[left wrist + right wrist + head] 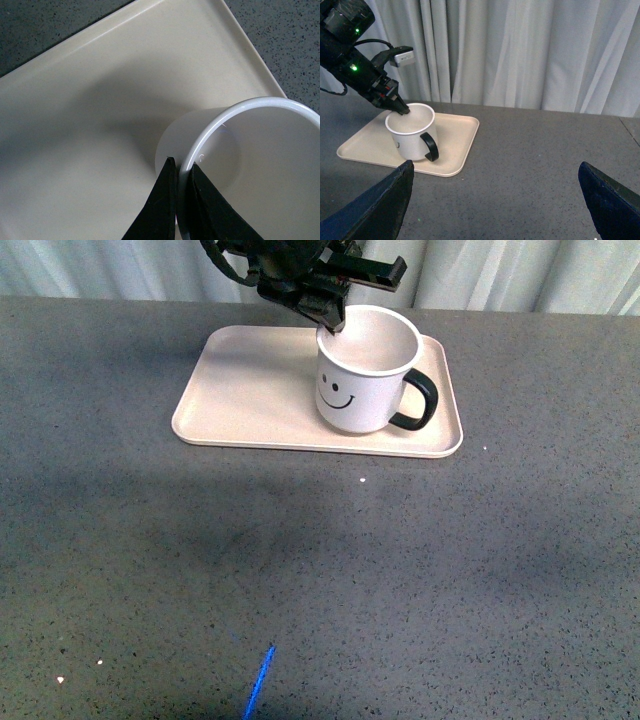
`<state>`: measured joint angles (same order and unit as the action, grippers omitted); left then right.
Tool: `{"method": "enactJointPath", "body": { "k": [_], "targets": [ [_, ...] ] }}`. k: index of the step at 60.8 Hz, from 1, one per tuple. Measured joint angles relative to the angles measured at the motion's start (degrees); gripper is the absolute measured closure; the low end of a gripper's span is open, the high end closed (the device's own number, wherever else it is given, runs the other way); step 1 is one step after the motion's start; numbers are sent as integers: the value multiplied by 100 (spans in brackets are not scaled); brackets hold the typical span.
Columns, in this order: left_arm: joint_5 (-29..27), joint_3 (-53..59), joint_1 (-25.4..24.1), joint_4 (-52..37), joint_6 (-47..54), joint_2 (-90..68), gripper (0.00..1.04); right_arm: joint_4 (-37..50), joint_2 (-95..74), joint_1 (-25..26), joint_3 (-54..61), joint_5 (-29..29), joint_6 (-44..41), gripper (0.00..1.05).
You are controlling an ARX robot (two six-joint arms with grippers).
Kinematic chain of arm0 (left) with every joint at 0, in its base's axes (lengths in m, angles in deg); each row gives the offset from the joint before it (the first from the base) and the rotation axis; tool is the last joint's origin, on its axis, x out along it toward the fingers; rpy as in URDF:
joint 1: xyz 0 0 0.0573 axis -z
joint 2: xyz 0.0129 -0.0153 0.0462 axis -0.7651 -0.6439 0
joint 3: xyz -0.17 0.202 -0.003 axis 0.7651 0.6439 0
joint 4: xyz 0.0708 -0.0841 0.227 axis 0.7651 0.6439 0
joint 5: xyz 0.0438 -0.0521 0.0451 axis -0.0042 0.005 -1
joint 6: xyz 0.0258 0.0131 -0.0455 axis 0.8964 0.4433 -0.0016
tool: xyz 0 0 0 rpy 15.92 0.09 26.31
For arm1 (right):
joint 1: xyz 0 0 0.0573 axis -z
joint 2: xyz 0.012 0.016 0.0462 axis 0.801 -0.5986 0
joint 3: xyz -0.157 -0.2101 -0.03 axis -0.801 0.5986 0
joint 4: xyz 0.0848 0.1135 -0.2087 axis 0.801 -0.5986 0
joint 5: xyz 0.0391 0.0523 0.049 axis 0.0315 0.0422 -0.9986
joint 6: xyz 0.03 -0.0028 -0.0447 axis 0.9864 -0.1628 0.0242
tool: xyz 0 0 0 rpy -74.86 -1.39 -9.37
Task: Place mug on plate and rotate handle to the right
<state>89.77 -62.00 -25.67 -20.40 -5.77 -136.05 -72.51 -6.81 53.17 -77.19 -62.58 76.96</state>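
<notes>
My left claw [181, 167] pinches the rim of the upright white smiley-faced mug [362, 390] on the pale pink-beige rectangular plate [250, 400] below. Front view, unlike that wrist's, shows its black loop handle [424, 400]; right claw [496, 167] gapes.

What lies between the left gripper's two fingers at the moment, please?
The rim of the white mug; the left wrist view shows the left gripper with one finger inside, one outside.
</notes>
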Motion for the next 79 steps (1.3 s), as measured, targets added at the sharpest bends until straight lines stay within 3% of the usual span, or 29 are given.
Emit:
{"method": "enactJointPath", "body": {
  "k": [23,29,40,48,51,52,57,61,64,67,70,79],
  "targets": [
    [140,-402,-55,157,-157,-444,101,0,0,0,0,0,0,9],
    [267,-372,-52,46,-179,-439,79,0,0,0,0,0,0,9],
    [345,131,-83,-306,-177,-90,51,0,0,0,0,0,0,9],
    [481,1274,-323,-1268,-374,979,21,0,0,0,0,0,0,9],
    [540,1637,-415,-1602,-516,1333,14,0,0,0,0,0,0,9],
    [313,1904,-431,-1967,-566,1543,13,0,0,0,0,0,0,9],
    [-2173,4061,-601,-5396,-793,2876,33,0,0,0,0,-2,0,9],
    [-2778,5169,-767,-6745,-861,3567,43,0,0,0,0,0,0,9],
    [-2826,5792,-903,-7409,-905,3941,51,0,0,0,0,2,0,9],
    [-2734,6776,-1091,-8120,-931,4457,65,0,0,0,0,2,0,9],
    [-2581,7451,-1189,-8310,-944,4688,77,0,0,0,0,-4,0,9],
    [-2352,8393,-1397,-8500,-949,5147,102,0,0,0,0,2,0,9]
  ]
}}
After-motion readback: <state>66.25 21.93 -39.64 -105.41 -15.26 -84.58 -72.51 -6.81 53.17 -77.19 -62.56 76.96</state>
